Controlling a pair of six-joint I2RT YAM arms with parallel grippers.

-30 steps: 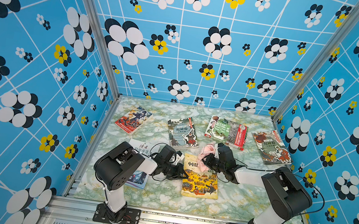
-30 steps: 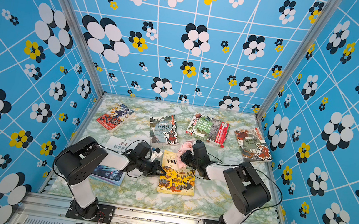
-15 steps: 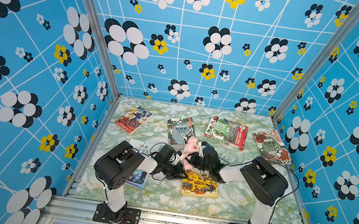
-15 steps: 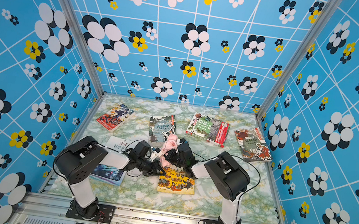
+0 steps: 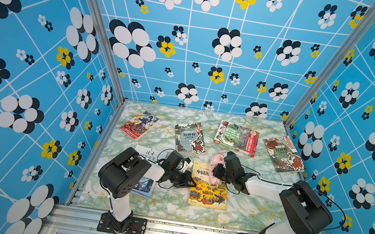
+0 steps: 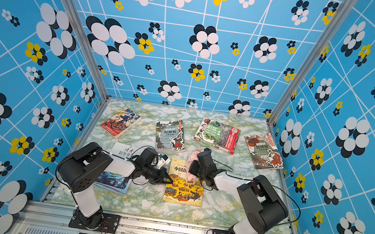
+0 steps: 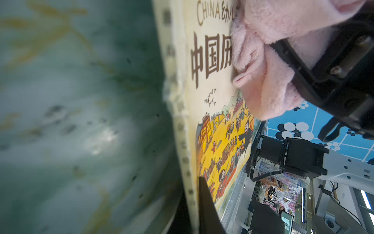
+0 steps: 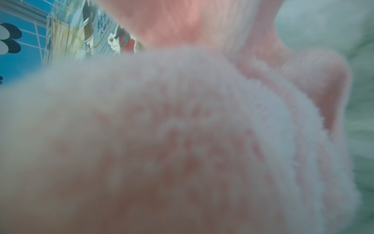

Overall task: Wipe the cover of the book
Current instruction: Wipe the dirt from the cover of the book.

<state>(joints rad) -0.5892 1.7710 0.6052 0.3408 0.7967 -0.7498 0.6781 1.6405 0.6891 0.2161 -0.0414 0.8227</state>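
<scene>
Top views: pink cloth (image 5: 217, 160) pressed on the yellow book (image 5: 207, 195), one arm at each side of it

From the left, a red book (image 5: 140, 125) lies at the back, while a white and blue book (image 5: 146, 187) lies partly under the left arm (image 5: 123, 175). The left end effector (image 5: 193, 184) pinches the yellow book's left edge. That book lies flat on the green marbled surface (image 5: 247, 213), near the front middle. The left wrist view shows one dark finger (image 7: 205, 202) lying on the cover beside the spine. At the cover's upper right, the right end effector (image 5: 213, 176) pinches the pink cloth, which touches the cover and hides part of the title. The right wrist view is filled with blurred pink pile. Behind lie a grey book (image 5: 189, 137) and a green book (image 5: 237, 138), with a dark book (image 5: 283, 154) at the far right
</scene>
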